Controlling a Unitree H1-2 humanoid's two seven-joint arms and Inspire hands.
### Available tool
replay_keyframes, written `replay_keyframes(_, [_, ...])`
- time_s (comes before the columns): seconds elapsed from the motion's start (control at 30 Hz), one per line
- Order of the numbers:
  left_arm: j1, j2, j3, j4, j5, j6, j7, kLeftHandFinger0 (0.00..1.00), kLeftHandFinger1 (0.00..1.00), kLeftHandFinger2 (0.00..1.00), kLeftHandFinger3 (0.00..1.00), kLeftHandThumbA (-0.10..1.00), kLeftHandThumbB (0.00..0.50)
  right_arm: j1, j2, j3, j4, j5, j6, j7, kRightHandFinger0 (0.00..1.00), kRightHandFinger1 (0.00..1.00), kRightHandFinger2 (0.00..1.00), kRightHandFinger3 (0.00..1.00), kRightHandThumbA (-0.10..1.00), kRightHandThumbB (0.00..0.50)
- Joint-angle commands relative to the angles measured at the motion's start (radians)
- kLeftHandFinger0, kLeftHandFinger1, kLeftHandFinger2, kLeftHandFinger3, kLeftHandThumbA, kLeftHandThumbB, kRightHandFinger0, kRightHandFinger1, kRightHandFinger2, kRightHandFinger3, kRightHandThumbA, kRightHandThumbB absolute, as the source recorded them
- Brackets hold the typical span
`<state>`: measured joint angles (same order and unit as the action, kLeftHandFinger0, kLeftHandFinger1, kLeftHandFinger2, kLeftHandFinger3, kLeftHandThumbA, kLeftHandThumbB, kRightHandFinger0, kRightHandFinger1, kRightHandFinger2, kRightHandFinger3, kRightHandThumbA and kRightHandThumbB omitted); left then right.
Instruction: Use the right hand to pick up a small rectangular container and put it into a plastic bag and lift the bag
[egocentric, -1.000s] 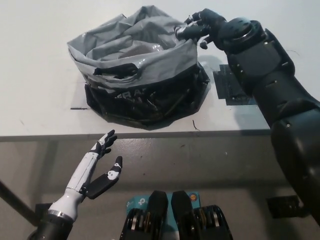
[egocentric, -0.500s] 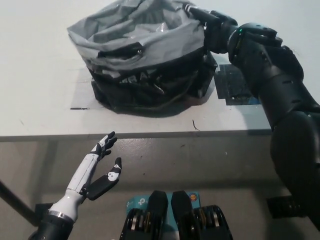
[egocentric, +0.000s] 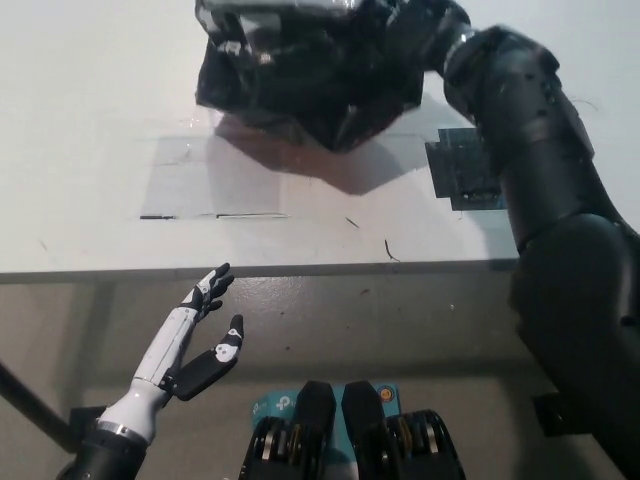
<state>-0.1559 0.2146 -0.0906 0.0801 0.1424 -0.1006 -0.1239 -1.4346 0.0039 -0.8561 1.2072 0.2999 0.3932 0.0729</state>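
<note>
- The plastic bag (egocentric: 310, 70) has risen off the table (egocentric: 90, 140) since a second ago: then it sat slumped on the white surface with its grey rim open, half a second ago it was being drawn upward, and now it hangs clear at the top of the view with its shadow cast on the table beneath it
- The right hand (egocentric: 420, 35) sits at the bag's upper right edge and appears clamped on the rim (its fingers are mostly hidden by dark plastic, so the exact hold cannot be read)
- The small rectangular container is not visible anywhere on the table; it is presumably inside the bag, though the frame does not show the interior
- The left hand (egocentric: 205, 340) rests below the table edge at lower left, fingers apart and holding nothing, unchanged
- A dark flat mat (egocentric: 462, 172) lies on the table beside the right arm
- Judged from this, the lift is well under way and the task looks nearly complete
</note>
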Motion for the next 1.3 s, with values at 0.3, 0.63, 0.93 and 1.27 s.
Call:
replay_keyframes(0.3, [-0.035,0.017,0.010,-0.031,-0.030,-0.021,-0.022,1.00,1.00,1.00,1.00,0.35,0.157,-0.366,0.044,-0.020,-0.313,0.321,0.077,-0.114,0.00,0.09,0.50,0.57,0.33,0.139])
replay_keyframes(0.63, [-0.041,0.015,0.008,-0.027,-0.042,-0.029,-0.027,1.00,1.00,1.00,1.00,0.29,0.162,-0.294,0.054,0.075,-0.360,0.352,0.077,-0.154,0.00,0.19,0.67,0.70,0.31,0.121])
replay_keyframes(0.93, [-0.045,0.016,0.006,-0.022,-0.031,-0.036,-0.029,1.00,1.00,1.00,1.00,0.27,0.149,-0.126,0.074,0.254,-0.343,0.292,0.077,-0.116,0.00,0.22,0.67,0.69,0.27,0.158])
replay_keyframes(1.27, [-0.048,0.016,0.005,-0.018,-0.037,-0.036,-0.037,1.00,1.00,1.00,1.00,0.21,0.142,0.073,0.097,0.476,-0.435,0.311,0.077,-0.102,0.00,0.02,0.47,0.64,0.21,0.197])
